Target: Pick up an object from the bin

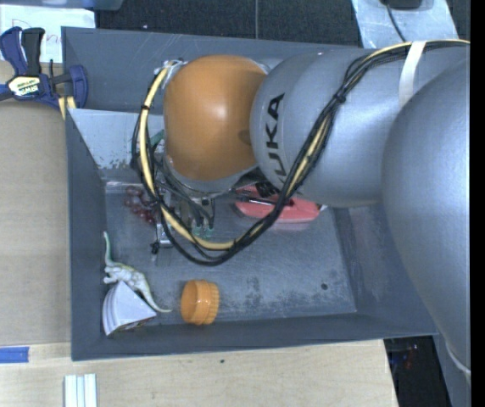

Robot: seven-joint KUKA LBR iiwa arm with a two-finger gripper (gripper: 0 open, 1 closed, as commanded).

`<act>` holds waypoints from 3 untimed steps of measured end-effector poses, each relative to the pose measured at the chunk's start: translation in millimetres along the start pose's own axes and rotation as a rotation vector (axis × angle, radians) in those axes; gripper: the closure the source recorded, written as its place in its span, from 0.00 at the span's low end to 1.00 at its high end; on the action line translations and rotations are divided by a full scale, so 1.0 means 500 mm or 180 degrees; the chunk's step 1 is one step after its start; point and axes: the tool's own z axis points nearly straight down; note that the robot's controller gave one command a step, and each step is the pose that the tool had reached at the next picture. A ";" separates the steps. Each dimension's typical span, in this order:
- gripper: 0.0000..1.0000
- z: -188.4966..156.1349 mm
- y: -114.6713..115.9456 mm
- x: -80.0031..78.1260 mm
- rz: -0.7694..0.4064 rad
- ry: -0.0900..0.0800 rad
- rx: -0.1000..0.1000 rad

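One orange cylinder (199, 302), one pale toy lizard (131, 276), one white wedge (122, 314), one pink flat thing (300, 213), one dark-red scrap (135, 200).

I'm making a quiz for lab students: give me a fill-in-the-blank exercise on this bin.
1. The round cap by the bin's lower wall in view is ___.
2. The white toy lizard lies to the cap's ___ in view.
3. The pink thing is partly hidden under the robot's ___.
Missing words: orange; left; arm.

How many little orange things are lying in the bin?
1. An orange round cap lies by the bin's lower wall, right of a white toy lizard. The big orange dome is the robot's wrist cover. The arm may hide more.
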 end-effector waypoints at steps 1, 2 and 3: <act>0.00 0.194 -0.118 -0.118 -0.0068 -0.0020 -0.0004; 0.00 0.207 -0.123 -0.132 -0.0416 -0.0024 -0.0007; 0.00 0.170 -0.215 -0.126 -0.0078 -0.0007 0.0014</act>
